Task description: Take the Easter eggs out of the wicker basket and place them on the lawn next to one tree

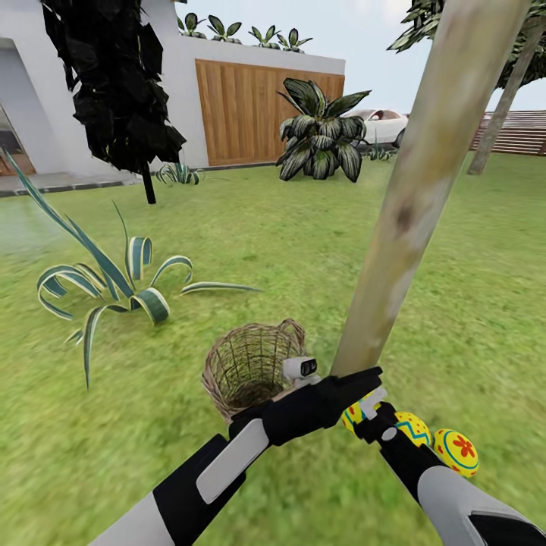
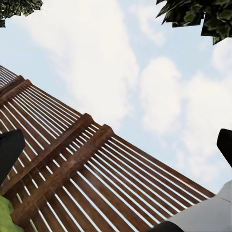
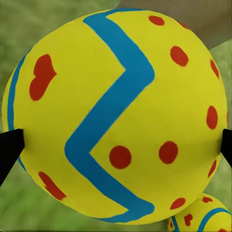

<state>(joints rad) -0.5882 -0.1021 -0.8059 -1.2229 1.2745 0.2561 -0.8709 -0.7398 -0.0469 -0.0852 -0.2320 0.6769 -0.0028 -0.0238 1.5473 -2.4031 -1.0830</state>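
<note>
Right gripper clamped on a yellow egg with blue zigzag and red dots, base of pale leaning tree trunk | two more eggs on grass at 4 o'clock | woven wicker basket looks emptied at 9 | left gripper wide, idle, pointing skyward

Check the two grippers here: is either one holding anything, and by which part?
The right gripper has an Easter egg between its fingers, gripped across its widest middle. The left gripper is open and holds nothing.
</note>
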